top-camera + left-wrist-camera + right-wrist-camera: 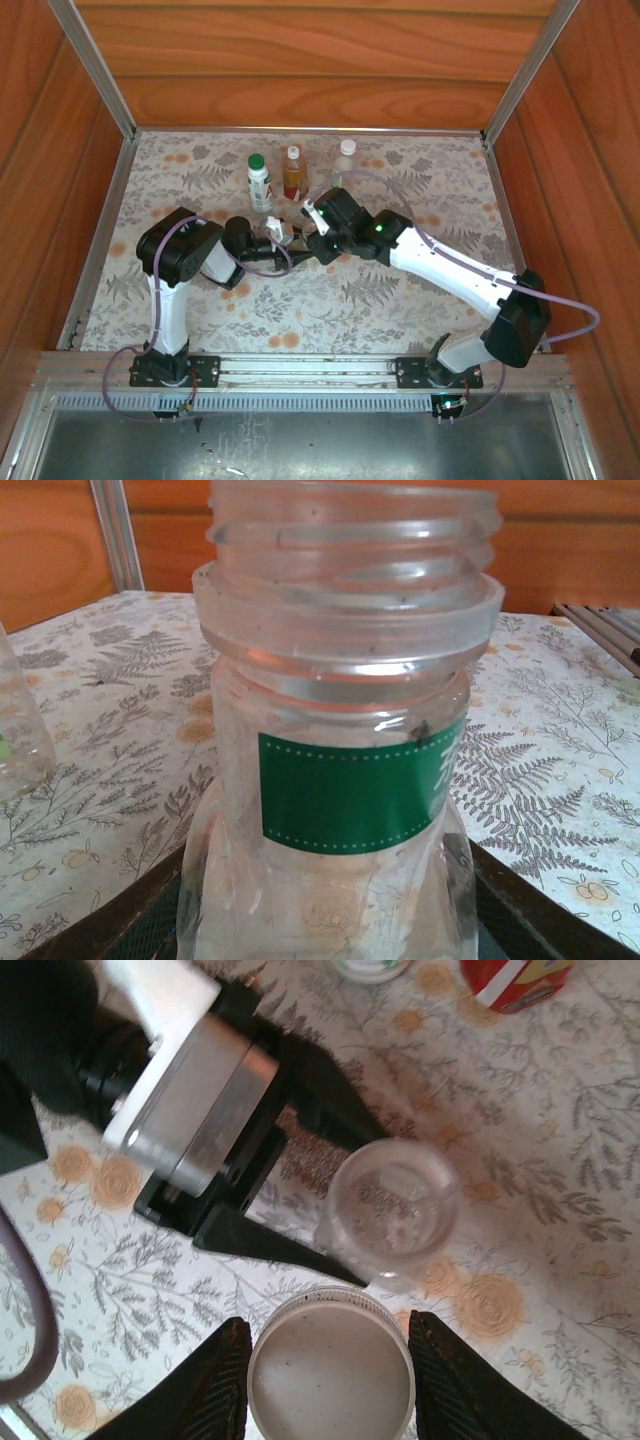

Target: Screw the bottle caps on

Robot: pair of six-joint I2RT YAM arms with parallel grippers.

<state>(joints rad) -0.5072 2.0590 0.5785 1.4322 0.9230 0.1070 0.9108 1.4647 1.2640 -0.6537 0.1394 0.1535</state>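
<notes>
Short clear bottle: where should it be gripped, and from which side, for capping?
Low on the body, below the green label, coming in sideways along the table, as the left gripper does. The short clear bottle stands upright with its wide threaded neck on top, so a low side grip leaves that neck free for the white cap.

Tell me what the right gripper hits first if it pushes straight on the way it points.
Probably the open mouth of the short clear bottle, just beyond the white cap the right gripper holds.
</notes>
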